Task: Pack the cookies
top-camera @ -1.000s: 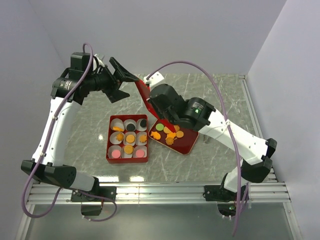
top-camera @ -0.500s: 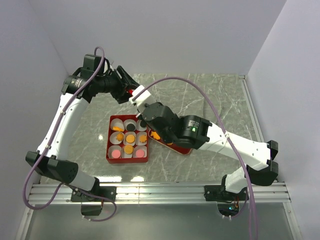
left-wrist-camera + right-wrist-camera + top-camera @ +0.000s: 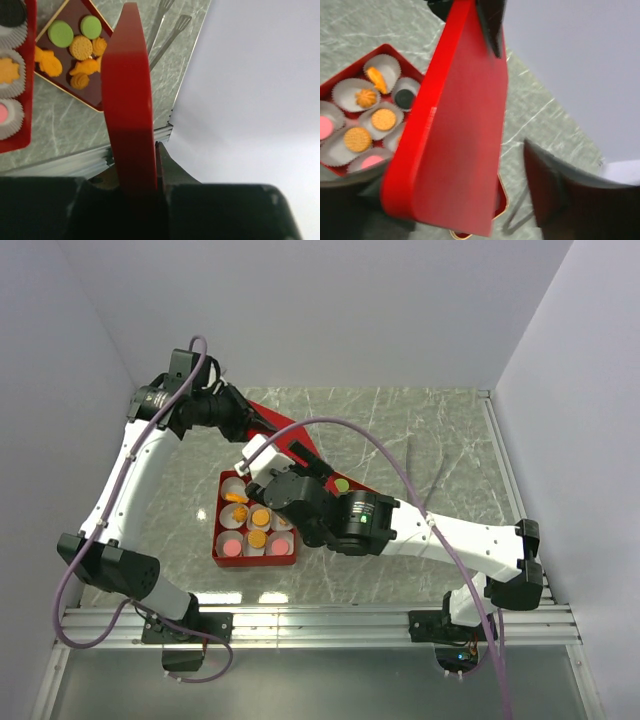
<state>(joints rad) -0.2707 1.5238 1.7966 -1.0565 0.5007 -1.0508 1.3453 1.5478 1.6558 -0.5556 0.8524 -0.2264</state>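
- While the tabletop (image 3: 430, 430) carries everything, the right arm (image 3: 450, 530) stretches high from the near right corner across to the left, with its wrist over the red box.
- The left arm (image 3: 125, 475) climbs from the near left corner, elbow high by the left edge, forearm turned inward above the far left part.
- The red lid (image 3: 465, 115) hangs in the air on edge, tilted, above the box's far side.
- The left claw (image 3: 137, 166) is clamped tight on one rim of the lid.
- The right claw (image 3: 450, 160) stands spread wide with the lid between its fingers. One finger (image 3: 550, 190) is clear of the lid, and the claw grips nothing.
- The red box (image 3: 255, 562) sits left of the middle, toward the near edge, with nine white paper cups (image 3: 390, 62) inside.
- A dark tray (image 3: 75, 11) lies just right of the box.
- The cookies (image 3: 80, 47) lie in a loose orange and green pile on the tray. Others, orange, pink and black, sit in the cups.
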